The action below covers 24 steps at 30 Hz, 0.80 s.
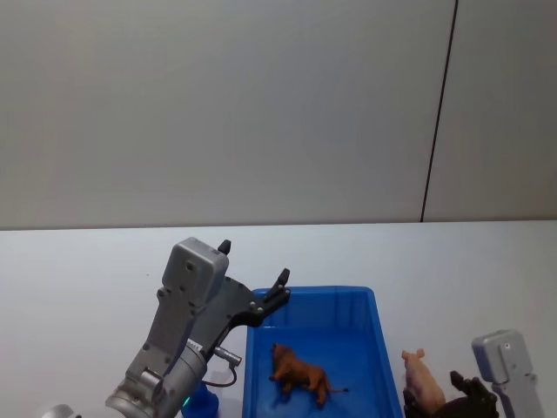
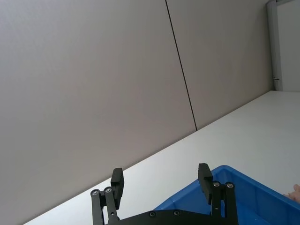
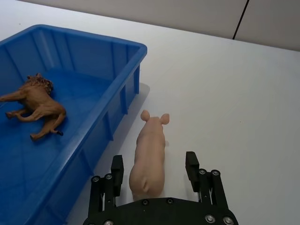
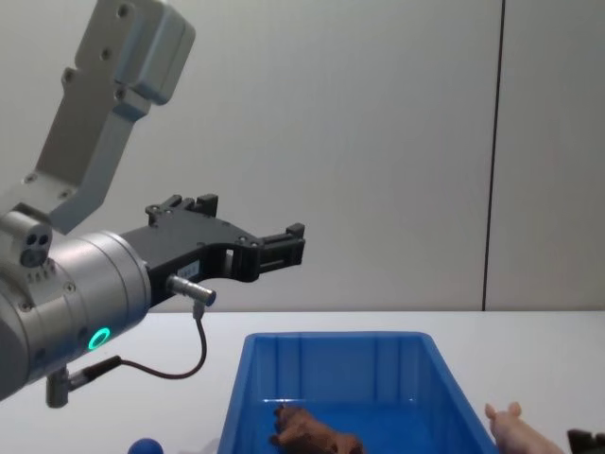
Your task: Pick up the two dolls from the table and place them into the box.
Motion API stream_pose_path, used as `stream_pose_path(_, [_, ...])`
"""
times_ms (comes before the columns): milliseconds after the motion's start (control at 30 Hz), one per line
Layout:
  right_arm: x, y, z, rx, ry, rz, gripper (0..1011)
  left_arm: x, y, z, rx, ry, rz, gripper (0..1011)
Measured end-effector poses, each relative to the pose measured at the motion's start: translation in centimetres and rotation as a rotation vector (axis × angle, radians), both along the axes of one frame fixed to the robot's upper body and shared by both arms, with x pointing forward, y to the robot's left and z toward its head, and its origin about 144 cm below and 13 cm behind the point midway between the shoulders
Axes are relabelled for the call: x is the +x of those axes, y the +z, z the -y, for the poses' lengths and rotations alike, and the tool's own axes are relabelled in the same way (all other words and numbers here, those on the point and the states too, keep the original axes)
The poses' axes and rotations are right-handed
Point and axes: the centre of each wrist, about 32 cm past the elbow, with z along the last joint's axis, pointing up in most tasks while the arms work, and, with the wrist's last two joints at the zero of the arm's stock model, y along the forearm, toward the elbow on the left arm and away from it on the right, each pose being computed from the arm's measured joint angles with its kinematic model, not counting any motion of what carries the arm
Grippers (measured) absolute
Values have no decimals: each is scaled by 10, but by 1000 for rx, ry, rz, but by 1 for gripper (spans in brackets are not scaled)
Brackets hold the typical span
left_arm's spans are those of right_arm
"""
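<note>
The pink doll (image 3: 149,159) is found lying on the white table (image 3: 225,93), just beside the outer wall of the blue box (image 3: 101,126), with its snout pointed away from the robot. The brown doll (image 3: 35,105) is already laid on its side on the box floor, so the step in hand is judged to be the grasp of the second doll. The right gripper (image 3: 154,164) is set low over the pink doll's rump, its fingers spread wide with one on either side. Contact does not appear to be made, though this is hard to confirm. Next, the fingers are to be closed on the body, and the doll is to be lifted clear of the rim and carried over the box. The left gripper (image 2: 160,173) is held raised above the box's left side, spread open and empty.
</note>
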Motion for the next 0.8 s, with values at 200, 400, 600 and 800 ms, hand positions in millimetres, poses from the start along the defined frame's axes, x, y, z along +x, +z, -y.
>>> stream_pose_path(200, [1, -6, -1, 1, 0, -22, 686, 0, 0, 0, 0, 0, 0, 1001])
stream_pose_path(400, [1, -9, -3, 3, -3, -34, 506, 0, 0, 0, 0, 0, 0, 1001])
stream_pose_path(600, [1, -9, -3, 3, -8, -31, 369, 0, 0, 0, 0, 0, 0, 1001])
stream_pose_path(800, [0, -4, -4, 4, -7, 8, 369, 0, 0, 0, 0, 0, 0, 1001])
